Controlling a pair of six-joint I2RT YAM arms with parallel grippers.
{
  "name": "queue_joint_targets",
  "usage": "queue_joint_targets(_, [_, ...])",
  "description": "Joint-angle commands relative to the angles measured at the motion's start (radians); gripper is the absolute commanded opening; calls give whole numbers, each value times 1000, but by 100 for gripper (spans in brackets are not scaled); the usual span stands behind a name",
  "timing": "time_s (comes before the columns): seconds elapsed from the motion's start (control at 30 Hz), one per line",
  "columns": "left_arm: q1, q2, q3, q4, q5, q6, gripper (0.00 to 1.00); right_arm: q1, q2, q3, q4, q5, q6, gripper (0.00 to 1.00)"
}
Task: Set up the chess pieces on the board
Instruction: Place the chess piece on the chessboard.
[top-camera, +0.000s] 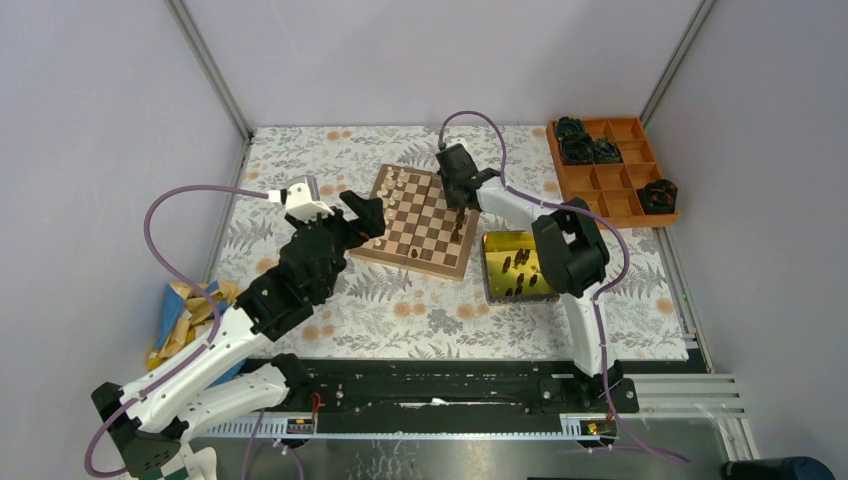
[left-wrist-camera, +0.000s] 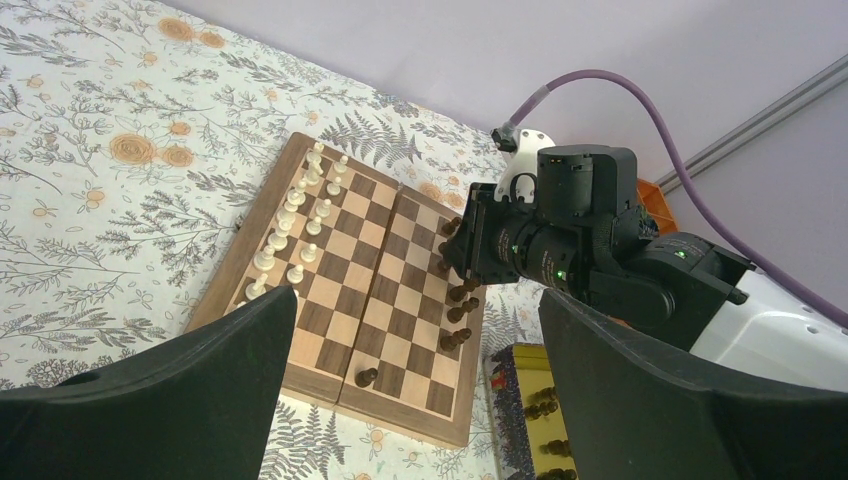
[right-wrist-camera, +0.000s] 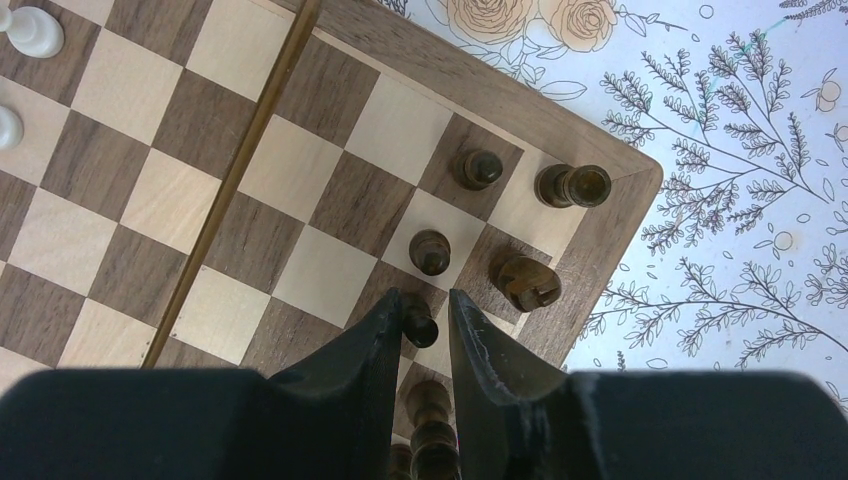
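Note:
The chessboard lies mid-table; it also shows in the left wrist view and the right wrist view. Cream pieces line its left side. Dark pieces stand along its right side, and one dark pawn stands alone near the front edge. My right gripper is down at the board's right side. Its jaws stand narrowly apart around a dark pawn, with a gap showing beside one finger. My left gripper hangs wide open and empty above the board's left edge.
A shiny yellow tin with several dark pieces stands right of the board. An orange divided tray with black gear-like lumps is at the back right. A blue box of wooden bits sits at the left edge.

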Motion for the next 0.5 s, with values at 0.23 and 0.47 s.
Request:
queue_joint_targets(0.23, [-4, 8, 6, 33, 4, -1, 99, -6, -81, 8, 23, -24, -26, 31])
queue_joint_targets(0.47, [-4, 13, 10, 32, 9, -3, 99, -7, -95, 12, 18, -37, -36, 31])
